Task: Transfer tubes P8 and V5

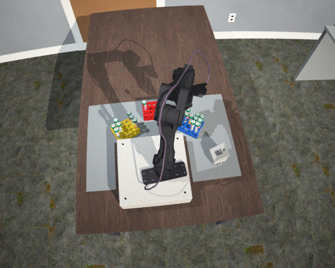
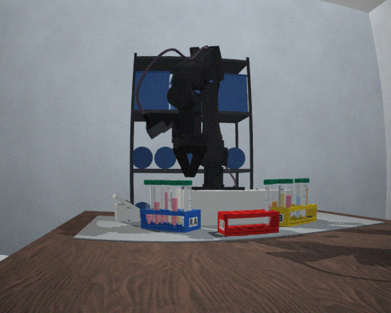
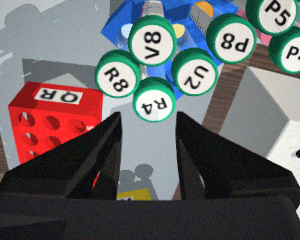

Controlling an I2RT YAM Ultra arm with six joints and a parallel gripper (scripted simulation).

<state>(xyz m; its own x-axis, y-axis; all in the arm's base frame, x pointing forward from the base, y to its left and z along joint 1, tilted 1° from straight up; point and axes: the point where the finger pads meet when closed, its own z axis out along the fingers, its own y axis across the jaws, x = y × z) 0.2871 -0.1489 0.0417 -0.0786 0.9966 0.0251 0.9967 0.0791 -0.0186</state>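
Observation:
My gripper (image 2: 189, 175) (image 3: 148, 121) is partly open and empty, above the rack tops; the arm hides it in the top view. The blue rack RA (image 1: 187, 133) (image 2: 170, 212) (image 3: 115, 26) holds several green-capped tubes. In the wrist view, P8 (image 3: 231, 41) stands right of V8 (image 3: 152, 41), with U2 (image 3: 194, 72), R8 (image 3: 117, 74) and R4 (image 3: 154, 100) nearer the fingertips. I cannot make out V5. The yellow rack RB (image 1: 134, 133) (image 2: 306, 220) (image 3: 140, 193) holds several tubes. The red rack QR (image 1: 148, 118) (image 2: 249, 232) (image 3: 90, 107) has one tube (image 1: 144, 102) at its left in the top view.
The white box with a tilted panel (image 1: 219, 157) (image 2: 123, 212) stands on the mat beside RA, right of the arm's base. The white base block (image 1: 154, 199) (image 3: 295, 175) lies on the arm's side of the racks. P5 (image 3: 275, 12) and P4 (image 3: 294, 51) stand close to P8.

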